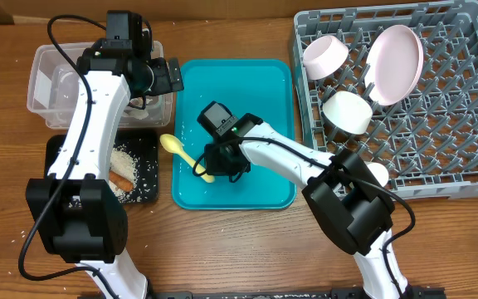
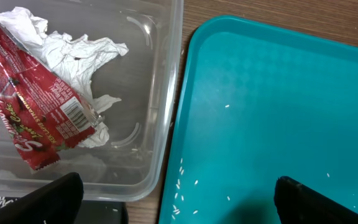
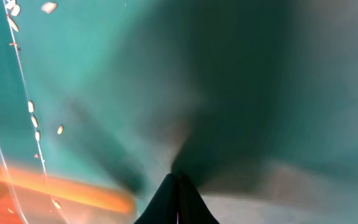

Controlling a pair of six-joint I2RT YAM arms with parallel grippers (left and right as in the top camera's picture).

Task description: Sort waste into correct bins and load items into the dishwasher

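The pale yellow spoon (image 1: 173,145) lies over the teal tray's (image 1: 264,91) left edge, handle toward my right gripper (image 1: 212,164). That gripper is shut, its tips on the tray floor (image 3: 176,180), with the blurred spoon handle (image 3: 61,190) beside it, not between the fingers. My left gripper (image 2: 179,205) is open and empty over the seam between the clear tub (image 2: 160,124) and the teal tray. The red wrapper with tissue (image 2: 36,106) lies in the tub. The black tray (image 1: 143,149) holds rice (image 1: 127,160) and the sausage stick (image 1: 120,178). The brown lump is not visible.
The grey dish rack (image 1: 463,166) at right holds two bowls (image 1: 326,55) (image 1: 347,112), the plate (image 1: 395,62) on edge and the cup (image 1: 377,174), partly behind the right arm. Loose rice grains (image 2: 185,186) lie on the teal tray's left side.
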